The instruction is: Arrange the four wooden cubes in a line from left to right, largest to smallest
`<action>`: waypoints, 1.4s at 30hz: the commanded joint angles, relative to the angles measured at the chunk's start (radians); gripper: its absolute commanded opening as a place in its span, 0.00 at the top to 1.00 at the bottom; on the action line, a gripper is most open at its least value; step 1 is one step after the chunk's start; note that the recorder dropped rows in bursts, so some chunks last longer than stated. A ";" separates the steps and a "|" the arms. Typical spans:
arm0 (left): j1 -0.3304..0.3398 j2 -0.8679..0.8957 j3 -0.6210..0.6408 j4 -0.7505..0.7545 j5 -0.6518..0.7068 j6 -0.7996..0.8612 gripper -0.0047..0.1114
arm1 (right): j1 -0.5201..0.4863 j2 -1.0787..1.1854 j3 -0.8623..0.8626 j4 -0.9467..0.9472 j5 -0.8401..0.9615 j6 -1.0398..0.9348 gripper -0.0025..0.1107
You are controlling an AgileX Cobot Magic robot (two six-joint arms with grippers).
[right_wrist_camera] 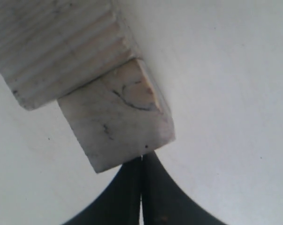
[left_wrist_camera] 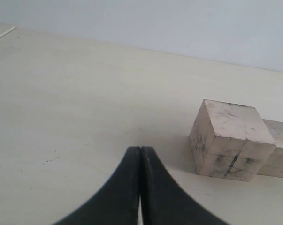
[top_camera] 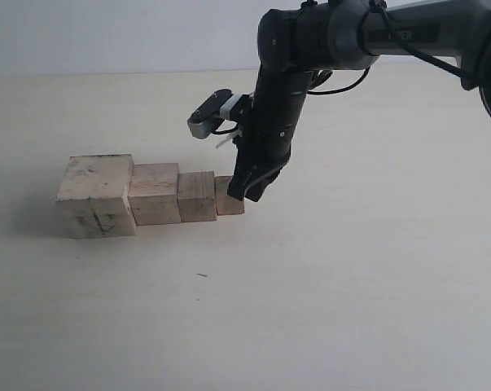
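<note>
Ext cam: raised, mid-range, whole cube row [top_camera: 151,195]; shared w/ L wrist (low, largest cube [left_wrist_camera: 230,140]) & R wrist (close-up, smallest cube [right_wrist_camera: 118,126]).

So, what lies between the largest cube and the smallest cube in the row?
The second-largest cube and the third cube, side by side; the exterior view shows it.

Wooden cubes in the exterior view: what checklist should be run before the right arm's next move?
1. Order, largest to smallest, left to right: largest cube, second cube, third cube, smallest cube: ok.
2. Neighbours touching, no gaps visible: ok.
3. Right gripper shut, holding nothing: ok.
4. Right gripper clear of the smallest cube: cannot tell; its tips sit at that cube's right side.
5. Left gripper shut, apart from the largest cube: ok.
</note>
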 commanded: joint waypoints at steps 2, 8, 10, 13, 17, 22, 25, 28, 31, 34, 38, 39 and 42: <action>-0.006 -0.006 0.004 -0.002 -0.005 0.004 0.96 | 0.001 -0.004 -0.001 0.018 0.008 -0.014 0.98; -0.006 -0.006 0.004 -0.002 -0.005 0.004 0.96 | 0.001 -0.004 -0.001 -0.001 0.010 -0.014 0.98; -0.006 -0.006 0.004 -0.002 -0.005 0.004 0.96 | 0.001 -0.004 -0.001 -0.022 0.010 -0.014 0.98; -0.006 -0.006 0.004 -0.002 -0.005 0.004 0.96 | 0.001 -0.009 -0.001 -0.063 0.010 0.012 0.98; -0.006 -0.006 0.004 -0.002 -0.005 0.004 0.96 | -0.012 -0.038 -0.001 -0.101 0.012 0.061 0.98; -0.006 -0.006 0.004 -0.002 -0.005 0.004 0.96 | -0.077 -0.107 -0.001 -0.109 0.020 0.188 0.98; -0.006 -0.006 0.004 -0.002 -0.005 0.004 0.96 | -0.126 -0.170 -0.001 -0.104 0.029 0.297 0.98; -0.006 -0.006 0.004 -0.002 -0.005 0.004 0.96 | -0.163 -0.241 0.003 -0.034 0.042 0.338 0.98; -0.006 -0.006 0.004 -0.002 -0.005 0.004 0.96 | -0.180 -0.332 0.063 0.020 -0.011 0.346 0.98; -0.006 -0.006 0.004 -0.002 -0.005 0.004 0.96 | -0.180 -0.446 0.196 0.023 -0.144 0.429 0.98; -0.006 -0.006 0.004 -0.002 -0.005 0.004 0.96 | -0.180 -0.625 0.399 0.058 -0.374 0.515 0.98; -0.006 -0.006 0.004 -0.002 -0.005 0.004 0.96 | -0.180 -0.674 0.452 0.075 -0.431 0.532 0.98; -0.006 -0.006 0.004 -0.002 -0.005 0.004 0.96 | -0.180 -0.795 0.577 0.102 -0.526 0.572 0.98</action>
